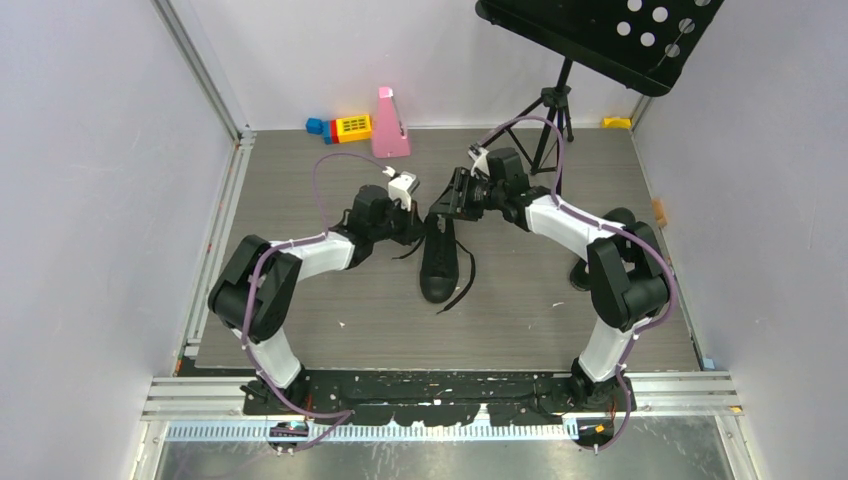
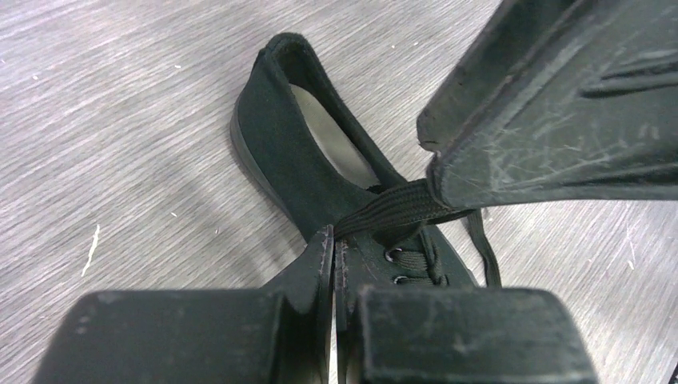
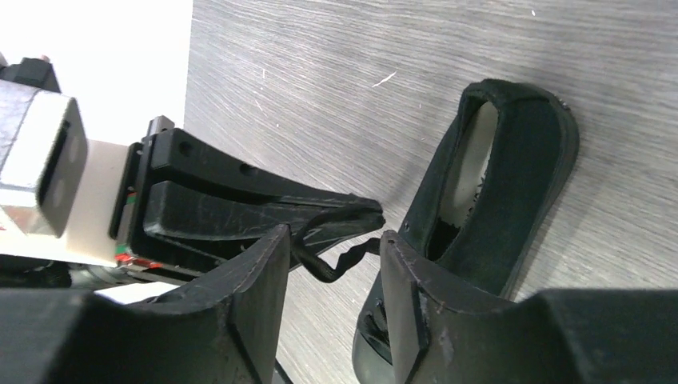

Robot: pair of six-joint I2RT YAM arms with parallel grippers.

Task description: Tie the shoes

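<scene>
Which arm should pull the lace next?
Left. The left gripper looks shut on the lace beside the shoe, so it could pull straight away. The right gripper stands open on either side of that lace, gripping nothing.

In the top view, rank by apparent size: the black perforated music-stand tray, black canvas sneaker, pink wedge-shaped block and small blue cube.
1. Black perforated music-stand tray, though raised nearer the camera and cropped.
2. Black canvas sneaker.
3. Pink wedge-shaped block.
4. Small blue cube.
</scene>
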